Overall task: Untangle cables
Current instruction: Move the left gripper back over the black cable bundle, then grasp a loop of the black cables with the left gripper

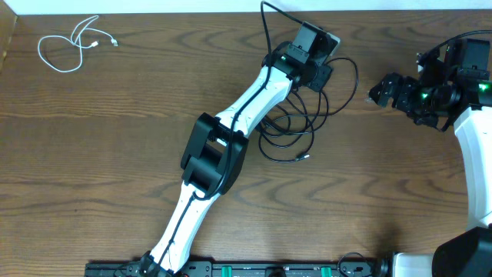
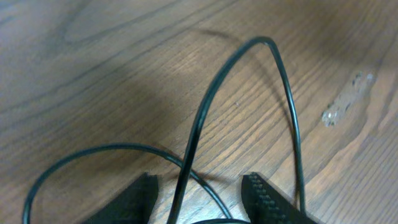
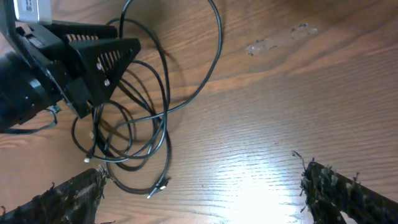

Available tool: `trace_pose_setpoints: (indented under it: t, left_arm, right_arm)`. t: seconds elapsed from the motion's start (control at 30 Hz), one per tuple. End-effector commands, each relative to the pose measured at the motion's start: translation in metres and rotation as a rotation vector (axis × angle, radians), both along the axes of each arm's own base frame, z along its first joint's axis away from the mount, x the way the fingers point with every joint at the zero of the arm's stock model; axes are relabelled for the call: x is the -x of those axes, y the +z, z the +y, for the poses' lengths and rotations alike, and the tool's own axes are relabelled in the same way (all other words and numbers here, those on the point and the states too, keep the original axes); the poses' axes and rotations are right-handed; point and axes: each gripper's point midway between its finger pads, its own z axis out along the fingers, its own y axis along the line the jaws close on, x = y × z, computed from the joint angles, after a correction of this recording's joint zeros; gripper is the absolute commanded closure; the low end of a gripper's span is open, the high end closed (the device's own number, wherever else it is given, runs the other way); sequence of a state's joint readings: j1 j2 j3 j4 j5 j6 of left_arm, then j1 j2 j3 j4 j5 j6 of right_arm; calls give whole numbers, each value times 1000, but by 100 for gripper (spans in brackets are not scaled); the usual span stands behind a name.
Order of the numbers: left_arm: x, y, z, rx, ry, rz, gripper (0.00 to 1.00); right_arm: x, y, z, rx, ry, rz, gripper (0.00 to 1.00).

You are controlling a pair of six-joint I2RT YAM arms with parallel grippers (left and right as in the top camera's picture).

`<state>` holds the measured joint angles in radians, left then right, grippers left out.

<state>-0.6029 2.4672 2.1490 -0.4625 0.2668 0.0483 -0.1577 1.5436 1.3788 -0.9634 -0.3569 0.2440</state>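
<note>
Left gripper (image 2: pixel 200 182), jaws partly open astride a black strand of the cables (image 2: pixel 198 121), has their tangle just nearside, while the wide-open right gripper (image 3: pixel 202 180) sits farther off.

From my end this reads as a robotics lab, set up as a test station. Two white-and-black robot arms, the left arm (image 1: pixel 250 100) and the right arm (image 1: pixel 473 154), work over a plain wood-grain table (image 1: pixel 92 169). A black mounting rail (image 1: pixel 254 270) with green fittings runs along the table's near edge. Small green lights glow on both arms. On the bare table lie loose black cables (image 1: pixel 296 127) and a white cable (image 1: pixel 79 40).
</note>
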Motion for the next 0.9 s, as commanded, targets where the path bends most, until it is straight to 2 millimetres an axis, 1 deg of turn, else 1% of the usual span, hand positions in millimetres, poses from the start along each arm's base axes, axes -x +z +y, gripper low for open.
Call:
trace_pose_setpoints:
  t: [0.0, 0.07, 0.23, 0.3, 0.5, 0.53, 0.57, 0.6, 0.73, 0.87]
  left_arm:
    - [0, -5, 2, -4, -6, 10, 68]
    - [0, -6, 3, -6, -6, 13, 75]
    - [2, -9, 4, -12, -6, 23, 77]
    - [3, -10, 4, -16, -6, 29, 86]
    - [5, -13, 6, -23, -6, 38, 86]
    - [4, -13, 6, -22, -6, 37, 71]
    - [4, -12, 5, -21, -5, 34, 54]
    - [3, -12, 5, -19, -6, 30, 52]
    - [2, -12, 4, -14, -6, 23, 52]
    - [2, -19, 4, -18, -6, 31, 51]
  right_arm:
    - [0, 2, 10, -29, 37, -7, 1]
    - [0, 2, 10, -30, 37, -7, 1]
    - [0, 2, 10, -30, 37, -7, 1]
    - [0, 2, 10, -30, 37, -7, 1]
    - [0, 2, 10, -32, 38, -7, 1]
    - [0, 2, 10, -32, 38, -7, 1]
    - [0, 2, 10, -32, 38, -7, 1]
    - [0, 2, 10, -32, 38, -7, 1]
    - [0, 2, 10, -31, 38, -11, 1]
    - [-2, 3, 10, -31, 39, -17, 1]
